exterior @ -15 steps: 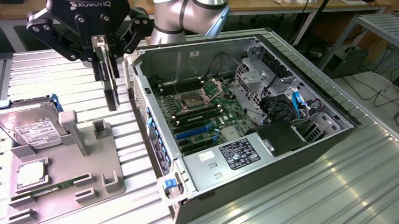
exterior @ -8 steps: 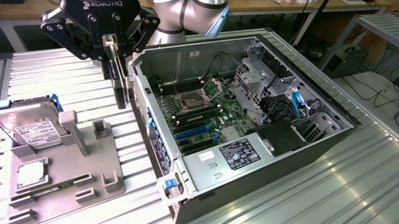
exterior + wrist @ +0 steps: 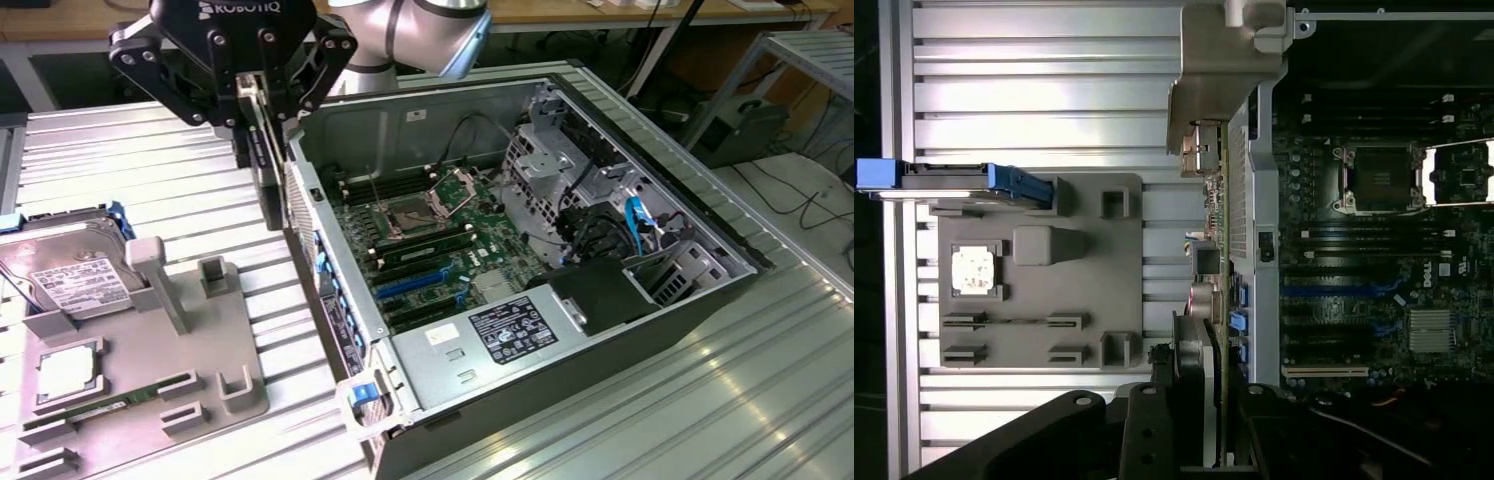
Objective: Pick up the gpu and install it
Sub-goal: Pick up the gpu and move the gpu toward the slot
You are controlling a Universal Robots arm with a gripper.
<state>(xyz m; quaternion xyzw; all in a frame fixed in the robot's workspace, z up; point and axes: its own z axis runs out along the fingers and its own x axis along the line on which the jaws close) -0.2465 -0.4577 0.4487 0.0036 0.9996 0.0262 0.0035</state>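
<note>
The gpu [image 3: 272, 175] hangs on edge, black face and thin profile, just outside the rear wall of the open computer case [image 3: 674, 190], on the exterior view's left of it. My gripper [image 3: 258, 95] is shut on the card's upper edge. In the wrist view the gpu [image 3: 1220, 230] runs edge-on away from the gripper [image 3: 1199, 390], with its silver bracket [image 3: 1219, 70] at the far end. It lies alongside the case wall. The motherboard [image 3: 427, 240] with its blue slots [image 3: 407, 285] lies inside the case, beside and below the card.
A grey holder tray [image 3: 200, 380] on the slatted table carries a hard drive [image 3: 74, 275], a square chip [image 3: 67, 370] and a green memory stick [image 3: 114, 408]. The case holds a drive cage [image 3: 554, 170], cables and a silver power unit [image 3: 601, 295].
</note>
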